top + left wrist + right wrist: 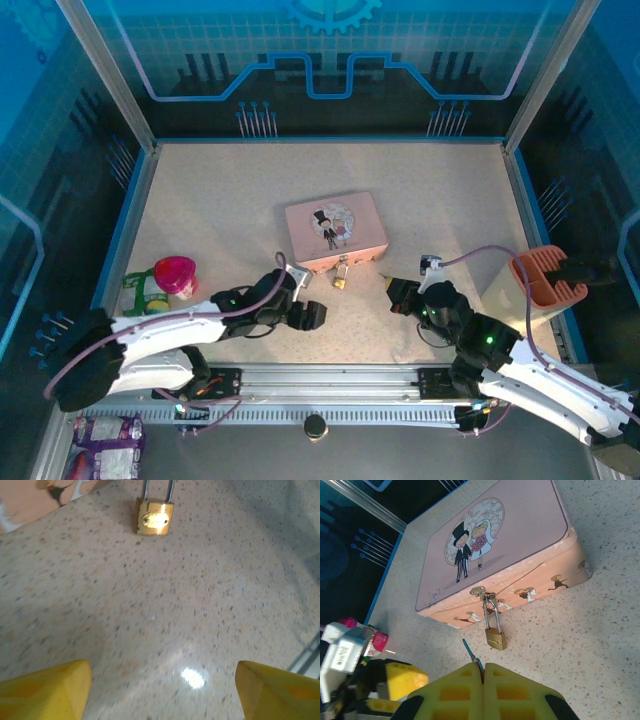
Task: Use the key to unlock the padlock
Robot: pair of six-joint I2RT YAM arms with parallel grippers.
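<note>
Brass-gold on the squarish body, thin silver on the U-shaped shackle: talking about the tiny padlock [495, 639] here. Hangs by that shackle from the little hasp [479, 591] on the front wall of a pink rectangular tin [495, 555] with a cartoon wedding couple on the lid. Rests body-down on the speckled beige tabletop [600, 645], right at the foot of the tin. Looks locked, with both shackle legs sunk into the body.

Over to the right claw [483, 667]: clamped shut on a slim dark metal key [471, 654], with only a short sliver poking out past the yellow fingertips [455, 680]. Parked near the padlock, on its near-right side going by the top camera, not touching it.

Then the left claw [162, 672]: spread wide open, nothing between the yellow fingers [50, 690]. Sits low over bare tabletop, just left of the padlock and aimed straight at it, with a clear gap in between.

Also spotted by the tabletop's left edge: a magenta-capped container [175, 272] next to a green-labelled item [143, 293], too small to identify. Plus an orange slotted holder [547, 276] over on the right edge.
</note>
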